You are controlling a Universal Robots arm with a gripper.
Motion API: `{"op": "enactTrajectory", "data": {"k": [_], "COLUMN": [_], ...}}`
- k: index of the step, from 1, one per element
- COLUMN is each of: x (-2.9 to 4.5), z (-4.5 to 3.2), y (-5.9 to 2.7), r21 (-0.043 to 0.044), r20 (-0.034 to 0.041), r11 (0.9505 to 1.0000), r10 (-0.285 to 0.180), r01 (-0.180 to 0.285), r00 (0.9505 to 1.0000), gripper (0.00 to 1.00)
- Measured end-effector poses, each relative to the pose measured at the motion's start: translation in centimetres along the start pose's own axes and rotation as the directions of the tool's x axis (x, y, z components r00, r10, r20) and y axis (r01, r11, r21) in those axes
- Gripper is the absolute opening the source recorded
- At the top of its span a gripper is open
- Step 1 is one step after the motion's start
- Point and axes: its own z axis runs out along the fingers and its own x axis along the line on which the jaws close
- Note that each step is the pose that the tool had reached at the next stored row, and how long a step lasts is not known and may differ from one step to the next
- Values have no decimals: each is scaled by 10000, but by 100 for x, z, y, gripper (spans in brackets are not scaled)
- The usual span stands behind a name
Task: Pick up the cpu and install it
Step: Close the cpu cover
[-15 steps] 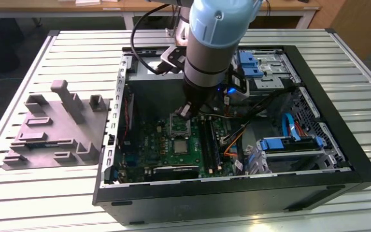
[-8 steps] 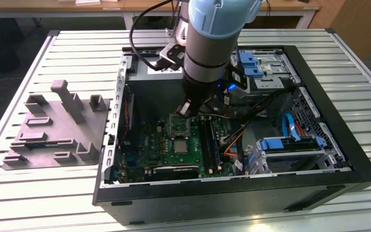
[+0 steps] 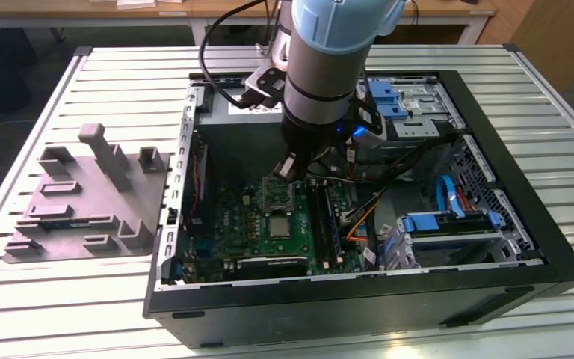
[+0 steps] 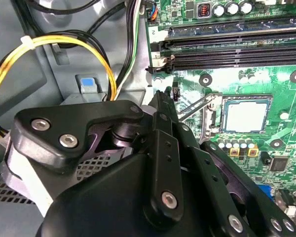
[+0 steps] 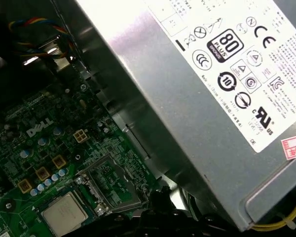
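Observation:
The cpu lies flat in its socket on the green motherboard inside the open computer case. Both wrist views show its silvery top, cpu and cpu. The socket's metal load plate stands swung open beside it, with the thin lever raised. My gripper hangs just above the open load plate, at the socket's far side. In the second wrist view the gripper has its fingers together, with nothing seen between them.
A grey power supply with a white label stands close beside the gripper. Yellow and black cables loop near it. Memory slots run along the board. Blue drive caddies sit at the exterior view's right; a grey fixture lies on the table, left.

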Motion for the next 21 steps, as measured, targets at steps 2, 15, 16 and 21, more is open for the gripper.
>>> {"op": "enactTrajectory", "data": {"k": [2,15,16,21], "x": [-3,-15,-16,-16], "z": [-9,-35,-35,-35], "y": [3,15,15,15], "r21": [-6,-104,-104,-104], "r20": [-11,-143,-143,-143], "r11": [10000,9954,9954,9954], "r10": [-65,-951,-951,-953], "r01": [65,949,950,952], "r00": [10000,9954,9954,9953], "gripper": [11,11,11,11]}}
